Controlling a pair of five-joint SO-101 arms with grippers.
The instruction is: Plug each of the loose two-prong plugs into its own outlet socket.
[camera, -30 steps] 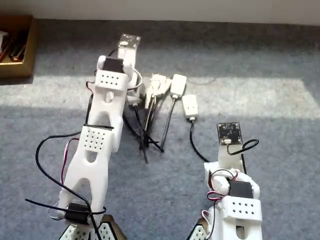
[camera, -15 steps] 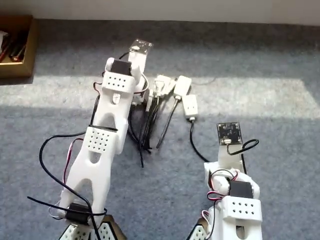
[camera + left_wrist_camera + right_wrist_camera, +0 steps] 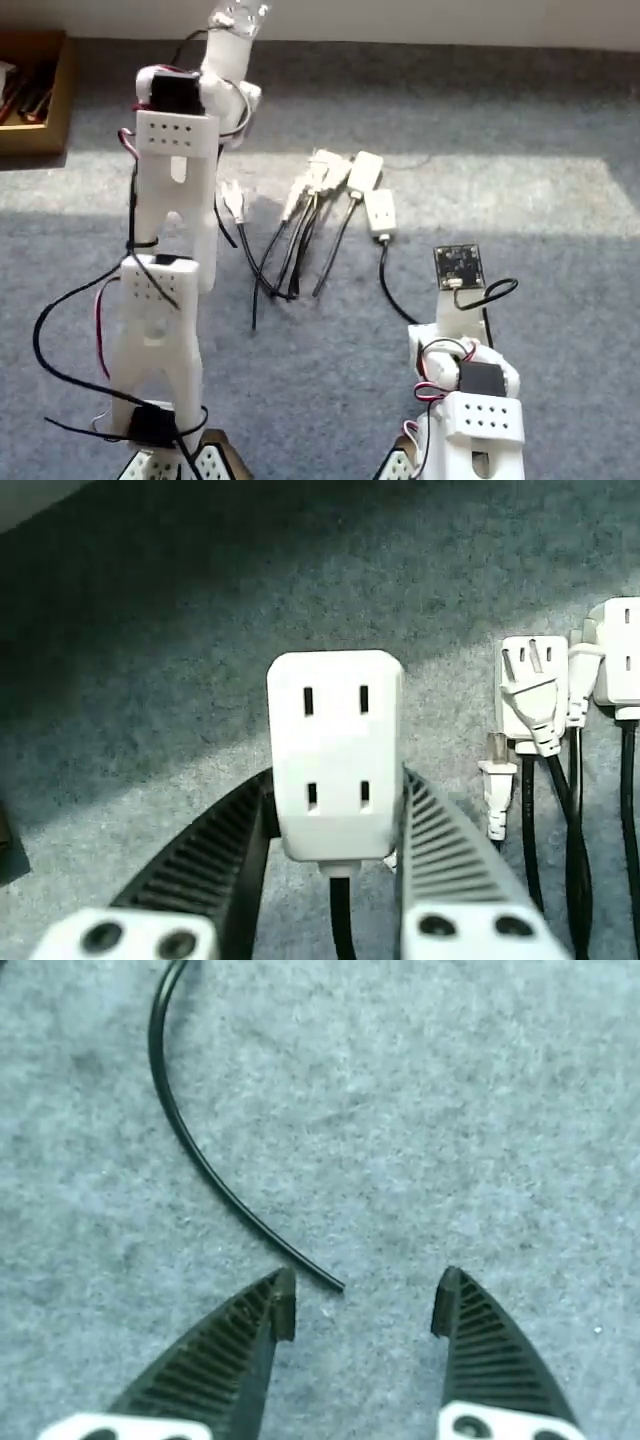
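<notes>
My left gripper [image 3: 335, 780] is shut on a white outlet block [image 3: 335, 750] with two sockets facing the camera. Its black cord hangs down between the fingers. In the high view the left arm [image 3: 175, 150] stands raised at the far left, its wrist [image 3: 232, 25] near the wall. On the carpet lie a white two-prong plug [image 3: 530, 695], a smaller plug [image 3: 497, 780] and another outlet block [image 3: 620, 665]. The same cluster [image 3: 340, 175] lies mid-carpet in the high view, with one more outlet block [image 3: 380, 212]. My right gripper [image 3: 362, 1305] is open just above the carpet.
Black cords [image 3: 290, 255] fan out from the cluster toward the arms. A loose plug [image 3: 233, 203] lies beside the left arm. One thin cord [image 3: 200, 1160] ends just ahead of the right fingers. A wooden box [image 3: 35, 95] sits at the far left.
The left arm has risen and swung away from the cluster toward the far left wall, carrying the outlet block. The cords on the carpet shifted with it. The right arm kept still.
</notes>
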